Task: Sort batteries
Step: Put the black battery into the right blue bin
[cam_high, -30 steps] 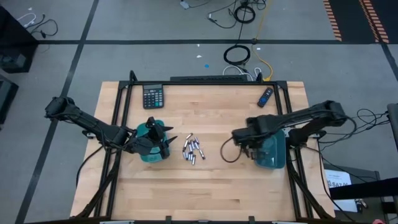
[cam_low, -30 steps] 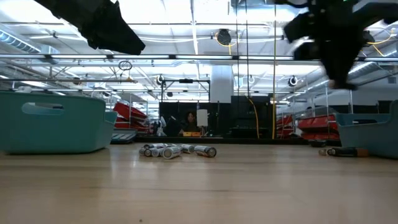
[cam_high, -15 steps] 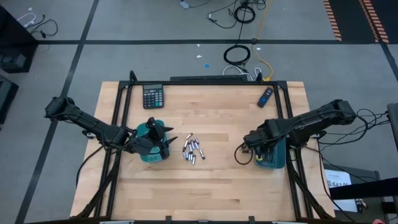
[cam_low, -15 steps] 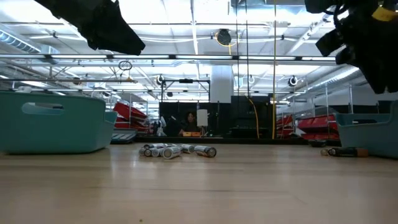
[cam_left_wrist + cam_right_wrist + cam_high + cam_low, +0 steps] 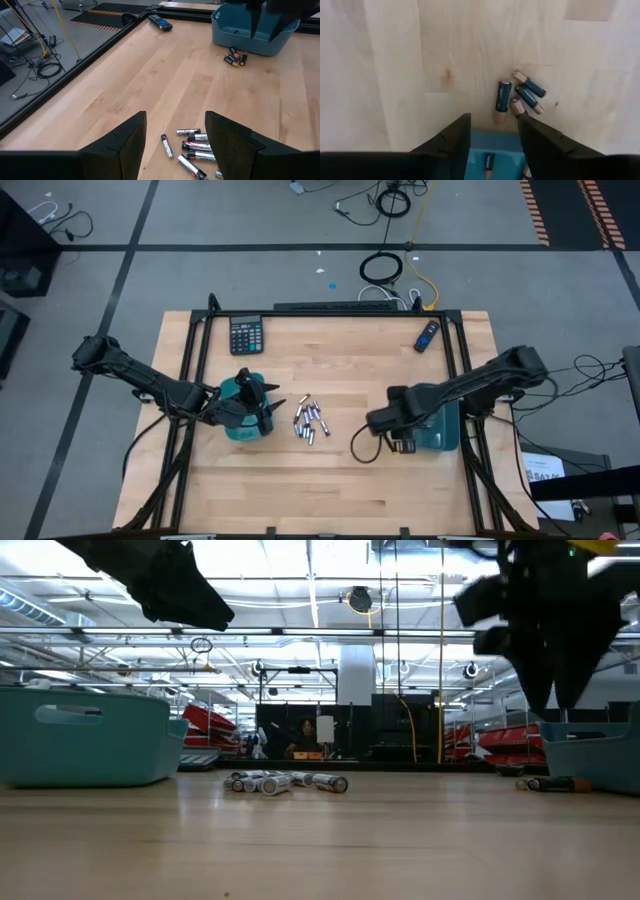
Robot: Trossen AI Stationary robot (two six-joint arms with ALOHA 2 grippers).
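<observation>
A pile of small silvery batteries [image 5: 310, 421] lies on the wood at the table's middle, also seen in the left wrist view [image 5: 192, 149] and the low view [image 5: 285, 782]. My left gripper [image 5: 175, 125] hangs open over the left teal tray [image 5: 240, 423], left of the pile. My right gripper [image 5: 492, 125] is open, pointing down at the left edge of the right teal tray [image 5: 440, 430]. Four dark blue, copper-tipped batteries [image 5: 520, 97] lie on the table just beside that tray. At least two batteries lie inside the tray.
A black calculator [image 5: 246, 335] sits at the far left of the table and a dark blue remote-like stick [image 5: 427, 335] at the far right. A cable loop [image 5: 365, 445] hangs off my right arm. Bare wood lies along the table's near side.
My right gripper first went toward the table's right edge, over the right teal tray, then came back toward the left and a little nearer, ending at the tray's left edge. My left arm has kept still.
</observation>
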